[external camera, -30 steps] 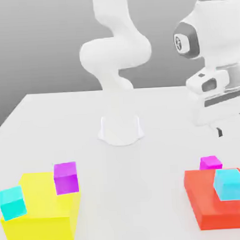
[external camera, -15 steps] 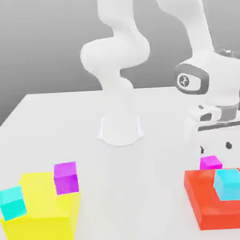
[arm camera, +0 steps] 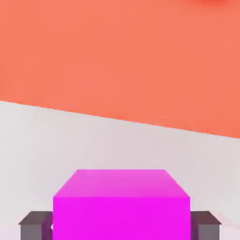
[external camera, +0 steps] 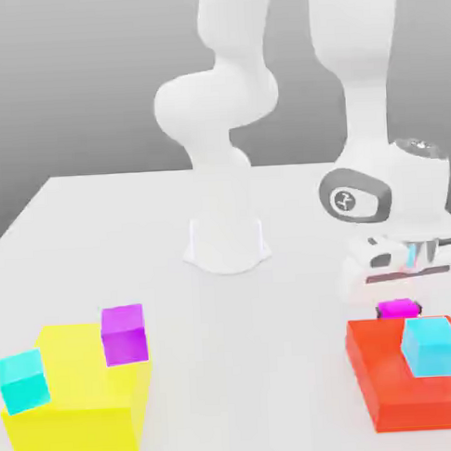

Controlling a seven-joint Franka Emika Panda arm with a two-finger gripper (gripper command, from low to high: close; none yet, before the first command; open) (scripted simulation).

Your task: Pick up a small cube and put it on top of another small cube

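Observation:
The small magenta cube (external camera: pixel 396 308) sits on the white table just behind the big red block (external camera: pixel 397 397). My gripper (external camera: pixel 397 309) has come down over it and is closed on it, one dark fingertip (external camera: pixel 377 311) on each side of the cube. The hand view has the same magenta cube (arm camera: pixel 121 204) between my gripper's (arm camera: pixel 121 226) fingertips (arm camera: pixel 35 225), with the red block (arm camera: pixel 122 56) beyond it. A small cyan cube (external camera: pixel 431 346) rests on top of the red block, close in front of the magenta one.
At the exterior view's left stands a big yellow stepped block (external camera: pixel 81 409) carrying a second magenta cube (external camera: pixel 123 334) and a second cyan cube (external camera: pixel 23 380). The arm's white base (external camera: pixel 226 243) stands at the middle back of the table.
The gripper has dropped from well above the table down around the magenta cube behind the red block. No cube or block has moved.

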